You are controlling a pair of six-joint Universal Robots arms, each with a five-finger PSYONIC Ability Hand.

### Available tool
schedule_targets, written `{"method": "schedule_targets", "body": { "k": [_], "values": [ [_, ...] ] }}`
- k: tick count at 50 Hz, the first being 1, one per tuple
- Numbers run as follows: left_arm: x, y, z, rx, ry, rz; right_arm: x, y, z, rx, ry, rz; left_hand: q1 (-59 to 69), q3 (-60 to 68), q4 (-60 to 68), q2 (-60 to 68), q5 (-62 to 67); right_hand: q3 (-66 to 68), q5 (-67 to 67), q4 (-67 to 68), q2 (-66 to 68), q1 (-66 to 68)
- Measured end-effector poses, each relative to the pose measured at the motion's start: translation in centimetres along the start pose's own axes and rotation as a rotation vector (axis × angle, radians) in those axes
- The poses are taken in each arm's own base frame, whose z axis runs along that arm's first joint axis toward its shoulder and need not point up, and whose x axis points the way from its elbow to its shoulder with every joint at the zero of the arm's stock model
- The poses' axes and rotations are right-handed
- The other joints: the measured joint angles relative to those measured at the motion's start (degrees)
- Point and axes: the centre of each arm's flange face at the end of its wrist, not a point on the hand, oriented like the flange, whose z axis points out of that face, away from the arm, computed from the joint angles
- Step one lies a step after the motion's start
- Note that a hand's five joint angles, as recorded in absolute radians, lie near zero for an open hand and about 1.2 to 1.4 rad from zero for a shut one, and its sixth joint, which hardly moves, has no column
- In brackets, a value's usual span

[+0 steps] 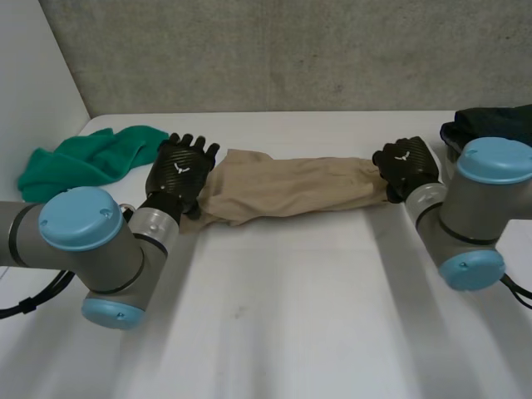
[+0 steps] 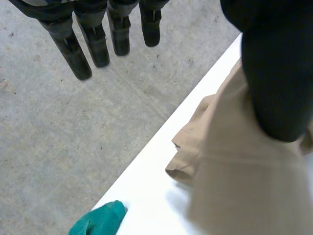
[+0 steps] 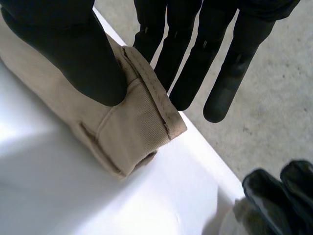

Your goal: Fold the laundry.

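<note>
The white tabletop (image 1: 291, 316) carries the beige garment (image 1: 291, 189), which lies across its far half as a long, loosely bundled strip. This is the item in work. A green cloth (image 1: 83, 160) lies just beyond the garment's left end, and dark laundry (image 1: 490, 123) sits beyond its right end; both appear to await their turn. The left hand (image 1: 179, 173) stands at the garment's left end, with its fingers (image 2: 95, 41) straight, wide and clear of the fabric and its thumb (image 2: 274, 73) over it. The right hand (image 1: 407, 165) is at the garment's right end. It pinches the hem (image 3: 151, 98) between thumb and straight fingers (image 3: 193, 58), probably to keep the strip stretched for straightening.
</note>
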Motion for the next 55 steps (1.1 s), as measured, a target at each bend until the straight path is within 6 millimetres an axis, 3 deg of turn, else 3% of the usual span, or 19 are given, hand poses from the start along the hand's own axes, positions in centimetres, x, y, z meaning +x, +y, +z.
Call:
{"method": "schedule_targets", "body": {
  "k": [8, 10, 12, 18, 22, 25, 28, 32, 34, 37, 38, 39, 42, 45, 48, 50, 55],
  "values": [
    [-1.6, -1.0, -0.9, -0.016, -0.041, -0.011, 3.5, 1.5, -1.3, -0.063, 0.019, 0.004, -0.3, -2.1, -2.5, -2.2, -1.9, 0.0, 0.0, 0.1, 0.0, 0.0],
    [-2.3, -1.2, -1.1, -0.016, -0.056, -0.016, 5.5, 2.4, -1.8, -0.08, 0.034, -0.011, -0.2, -2.1, -2.5, -2.2, -1.9, 0.1, 0.0, 0.1, 0.0, 0.0],
    [-2.6, -1.3, -1.2, -0.016, -0.064, -0.019, 6.4, 2.8, -1.9, -0.088, 0.042, -0.024, -0.2, -2.1, -2.5, -2.2, -1.9, 0.1, 0.0, 0.1, 0.0, 0.0],
    [-4.1, -1.5, -1.9, -0.019, -0.093, -0.05, 10.7, 4.8, -2.4, -0.159, 0.11, -0.162, -0.3, -2.1, -2.5, -2.2, -1.9, 0.1, 0.0, 0.1, 0.0, 0.0],
    [-4.5, -1.4, -2.2, -0.021, -0.096, -0.07, 11.4, 4.4, -2.1, -0.149, 0.131, -0.25, -0.2, -2.1, -2.5, -2.2, -1.9, 0.1, 0.0, 0.1, 0.0, 0.6],
    [-4.6, -1.5, -2.3, -0.019, -0.094, -0.085, 10.4, 2.6, -1.5, -0.076, 0.121, -0.309, -0.3, -2.1, -2.5, -2.2, -1.9, 0.2, 0.0, 0.1, 0.0, 0.5],
    [-4.5, -1.6, -2.4, -0.015, -0.091, -0.091, 7.8, -0.5, -1.2, 0.067, 0.077, -0.356, -0.2, -2.1, -2.5, -2.2, -1.9, 0.4, 0.0, 0.1, 0.0, 0.5],
    [-4.3, -2.0, -2.5, -0.006, -0.086, -0.095, 2.9, -4.5, -1.9, 0.288, -0.023, -0.403, -0.2, -2.1, -2.5, -2.2, -1.9, 0.4, 0.0, 0.1, 0.0, 0.5],
    [-4.2, -2.4, -2.7, 0.001, -0.084, -0.097, -0.9, -6.1, -3.0, 0.417, -0.12, -0.425, -0.2, -2.1, -2.5, -2.2, -1.9, 0.5, 0.8, 0.1, 0.0, 0.5],
    [-4.0, -2.9, -2.9, 0.01, -0.081, -0.103, -5.3, -6.5, -4.6, 0.514, -0.251, -0.452, -0.2, -2.1, -2.5, -2.2, -1.9, 0.6, 1.4, 0.1, 0.0, 0.5],
    [-3.9, -3.0, -3.0, 0.012, -0.08, -0.105, -5.8, -6.4, -4.9, 0.519, -0.272, -0.456, -0.2, -2.1, -2.5, -2.2, -1.9, 0.6, 1.5, 0.1, 0.0, 0.5],
    [-3.8, -3.3, -3.2, 0.017, -0.078, -0.111, -8.1, -5.7, -5.9, 0.533, -0.35, -0.48, -0.2, -2.1, -2.5, -2.2, -1.9, 0.6, 1.5, 0.1, 0.0, 0.5],
    [-3.6, -3.9, -3.4, 0.03, -0.074, -0.123, -11.0, -4.1, -7.6, 0.508, -0.461, -0.533, -0.2, -2.1, -2.5, -2.2, -1.9, -4.8, -2.8, -5.3, -4.3, -2.3],
    [-3.4, -4.7, -3.5, 0.049, -0.069, -0.131, -11.9, -3.0, -8.4, 0.442, -0.514, -0.563, -0.3, -2.1, -2.5, -2.2, -1.9, -31.9, -29.0, -33.1, -32.5, -28.7],
    [-3.3, -5.5, -3.5, 0.071, -0.066, -0.135, -11.4, -2.9, -8.4, 0.38, -0.526, -0.519, -0.2, -2.1, -2.5, -2.2, -1.9, -48.5, -45.7, -49.5, -48.5, -45.3],
    [-3.2, -6.1, -3.3, 0.088, -0.062, -0.137, -10.4, -3.5, -8.2, 0.347, -0.517, -0.429, -0.2, -2.1, -2.5, -2.2, -1.9, -54.8, -50.1, -55.2, -53.8, -50.0],
    [-2.7, -8.2, -3.0, 0.122, -0.045, -0.143, -5.9, -6.2, -7.6, 0.311, -0.456, -0.086, -0.2, -2.1, -2.5, -2.2, -1.9, -56.0, -52.8, -56.4, -54.7, -50.4]
  ]
}}
